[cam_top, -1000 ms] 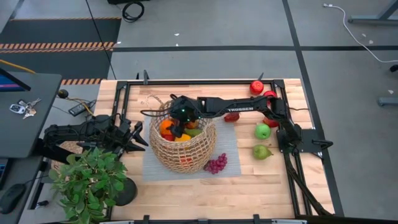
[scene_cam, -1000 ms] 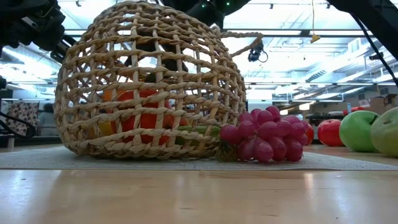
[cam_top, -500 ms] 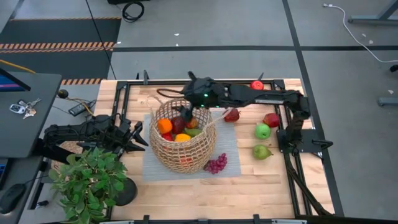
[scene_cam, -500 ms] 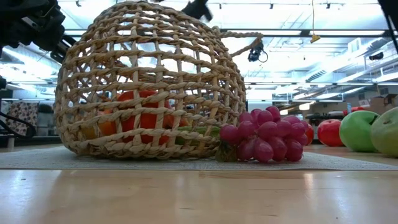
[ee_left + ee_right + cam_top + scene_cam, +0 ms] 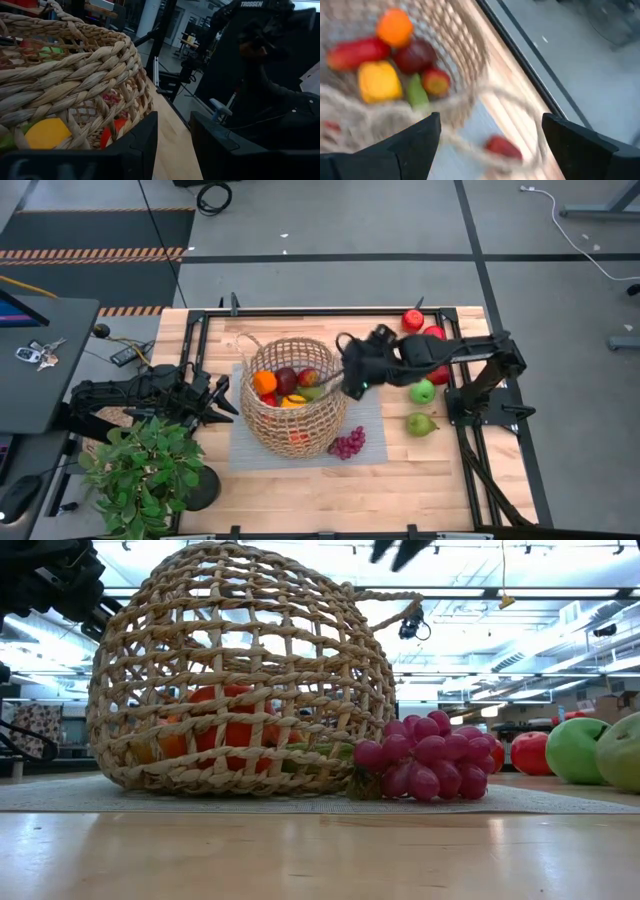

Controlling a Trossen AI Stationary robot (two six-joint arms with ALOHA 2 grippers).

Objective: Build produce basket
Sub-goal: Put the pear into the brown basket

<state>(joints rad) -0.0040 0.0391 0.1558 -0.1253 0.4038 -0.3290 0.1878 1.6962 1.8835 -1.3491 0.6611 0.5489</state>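
Pulled back from over the basket (image 5: 293,395) to just beside its right rim: right gripper (image 5: 352,379), fingers wide apart, empty. Inside the basket: orange (image 5: 264,381), dark red fruit (image 5: 287,379), more produce. Likely one piece just dropped off. Outside the basket, still to load: grapes (image 5: 348,443) touching its base, apple (image 5: 423,391) and pear (image 5: 421,423) farther right. Left gripper (image 5: 222,397) parked at the basket's left, fingers apart. Seen from the low view: grapes (image 5: 425,767) pressed against the wicker.

"TROSSEN" is printed on the right arm (image 5: 260,4) (white letters, left wrist view).
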